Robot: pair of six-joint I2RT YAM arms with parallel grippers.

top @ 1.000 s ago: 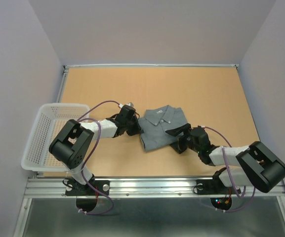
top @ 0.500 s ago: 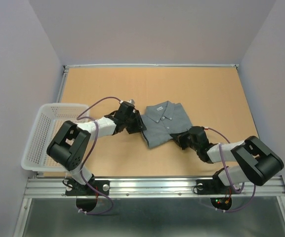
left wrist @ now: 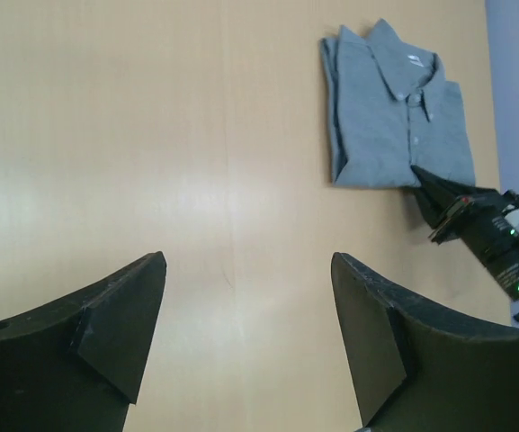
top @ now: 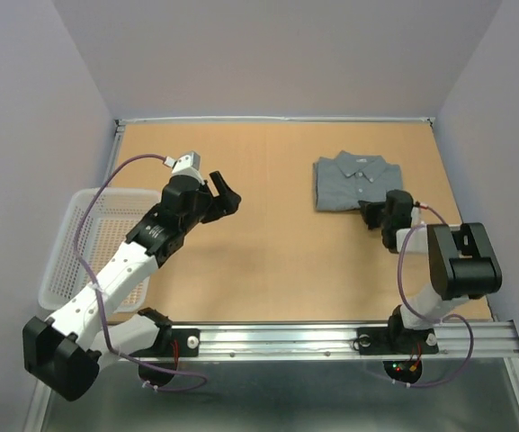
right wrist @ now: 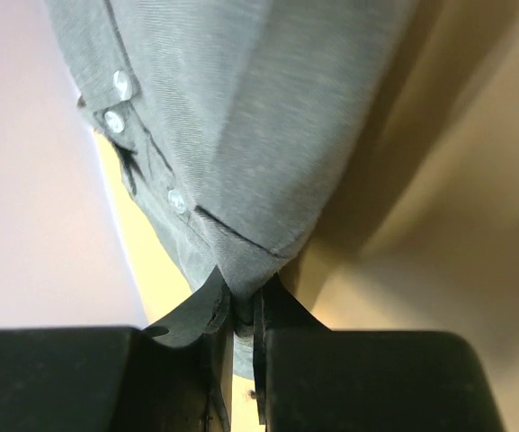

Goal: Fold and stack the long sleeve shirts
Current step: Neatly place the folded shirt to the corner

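The grey long sleeve shirt lies folded into a rectangle at the back right of the table, collar toward the far wall. It also shows in the left wrist view, shirt, upper right. My right gripper is shut on the middle of the shirt's near edge; in the right wrist view the cloth is pinched between the fingers, with small pale buttons along the placket. My left gripper hangs open over bare table at centre left, well apart from the shirt, nothing between its fingers.
A white mesh basket stands at the table's left edge, beside the left arm. Metal rails run along the near edge. Grey walls close in the back and both sides; the right wall stands close to the shirt.
The shirt has been carried from the table's middle to the back right, held by the right gripper. The left gripper let go, opened and drew back to the left.
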